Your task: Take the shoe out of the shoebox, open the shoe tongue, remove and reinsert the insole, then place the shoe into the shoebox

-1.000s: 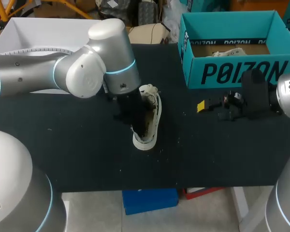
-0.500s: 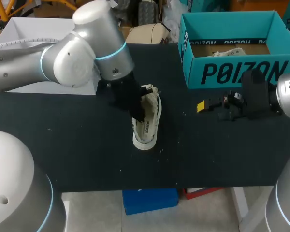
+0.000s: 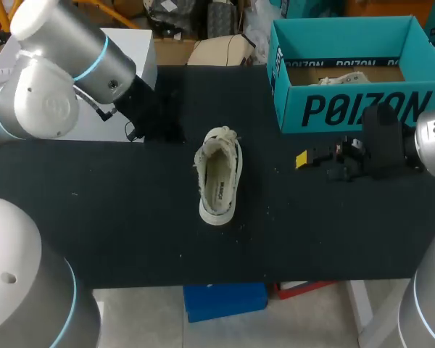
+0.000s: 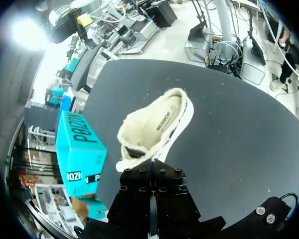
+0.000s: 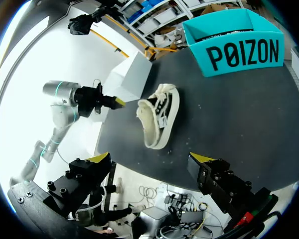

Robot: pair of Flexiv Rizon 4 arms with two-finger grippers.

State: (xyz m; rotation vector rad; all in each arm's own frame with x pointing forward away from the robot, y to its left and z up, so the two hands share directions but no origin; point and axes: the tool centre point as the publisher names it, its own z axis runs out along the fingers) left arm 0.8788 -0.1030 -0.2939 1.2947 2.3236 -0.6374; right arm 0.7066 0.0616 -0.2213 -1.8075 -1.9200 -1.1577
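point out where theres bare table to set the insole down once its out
Widest bare patch: the table left of the shoe, out to its left and near edges. Also free: the front right, between the right tool and the near edge. Crowded: back right, where the shoebox and right tool sit close together.

Black worktable (image 3: 130, 239)
Its dark matte top spans the head view from side to side, dotted with small pale specks.
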